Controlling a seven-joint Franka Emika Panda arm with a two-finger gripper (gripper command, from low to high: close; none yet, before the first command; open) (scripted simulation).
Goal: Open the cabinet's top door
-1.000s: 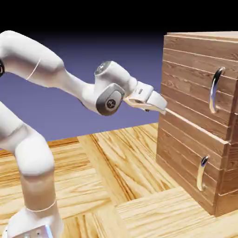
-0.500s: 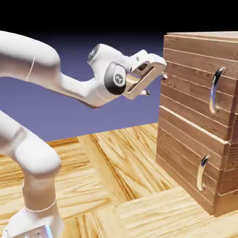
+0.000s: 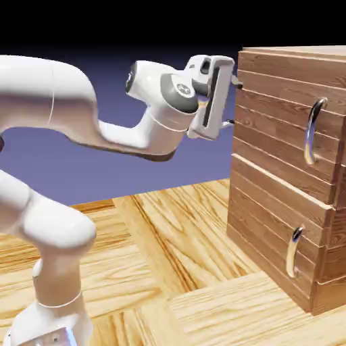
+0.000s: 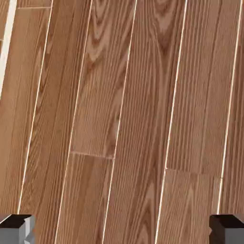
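Planks of brown wood fill the hand view, with the two grey fingertips [image 4: 16, 228] set wide apart at its lower corners and nothing held between them. In the exterior view the gripper [image 3: 236, 101] is seen level at the upper left edge of the cabinet [image 3: 270, 223], seemingly touching its side, though contact cannot be confirmed. The cabinet is placed on the wooden floor, at the right of the picture. The door [image 3: 277, 125], the upper panel, is shut, its long silver handle [image 3: 312, 132] untouched and well apart from the gripper.
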